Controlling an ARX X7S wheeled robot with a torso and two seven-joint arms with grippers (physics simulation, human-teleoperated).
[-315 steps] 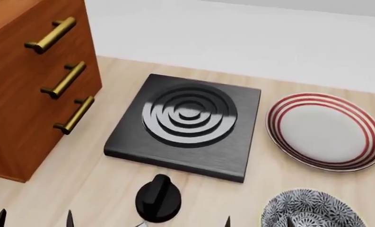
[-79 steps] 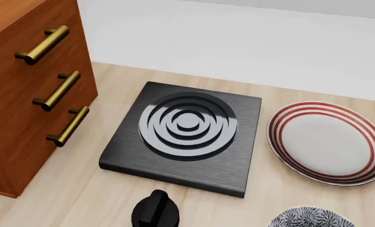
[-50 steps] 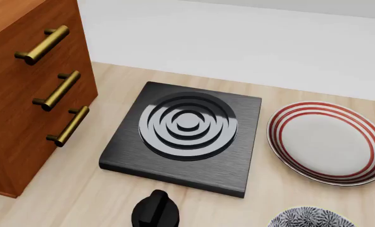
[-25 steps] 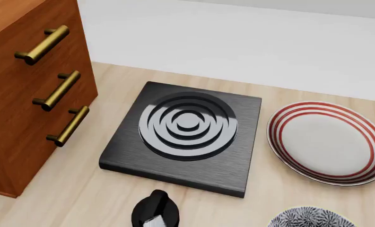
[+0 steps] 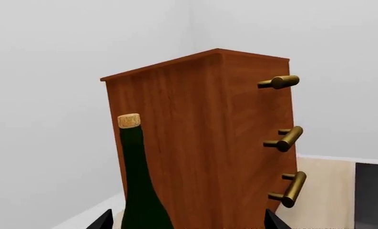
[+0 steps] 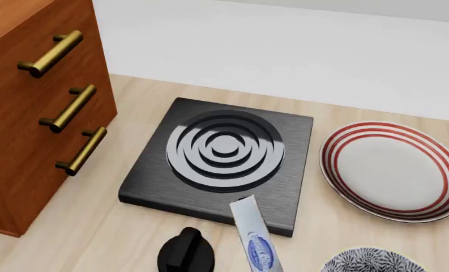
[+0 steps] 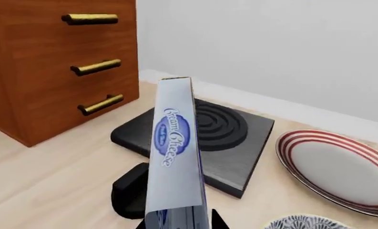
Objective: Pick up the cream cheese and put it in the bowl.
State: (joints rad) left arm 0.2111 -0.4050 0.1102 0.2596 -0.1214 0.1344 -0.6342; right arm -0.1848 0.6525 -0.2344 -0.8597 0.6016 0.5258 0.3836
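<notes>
The cream cheese (image 7: 174,143), a silver-grey box with a blue oval logo, stands on end between the fingers of my right gripper (image 7: 178,222), which is shut on its lower end. In the head view the box (image 6: 255,238) rises from the bottom edge, over the front of the stove plate, and the gripper itself is out of that frame. The black-and-white floral bowl (image 6: 368,259) shows only its top at the bottom right, just right of the box; it also shows in the right wrist view (image 7: 303,222). My left gripper (image 5: 187,224) is open, with fingertips wide apart.
A black stove plate (image 6: 224,156) lies in the middle, with a black knob (image 6: 185,252) in front. A white plate with red rings (image 6: 394,170) lies at the right. A wooden drawer cabinet (image 6: 28,107) stands at the left. A green corked bottle (image 5: 137,181) stands before the left gripper.
The cream cheese box has risen into the head view from the bottom edge, between the knob and the bowl. Nothing else has moved in the last second.
</notes>
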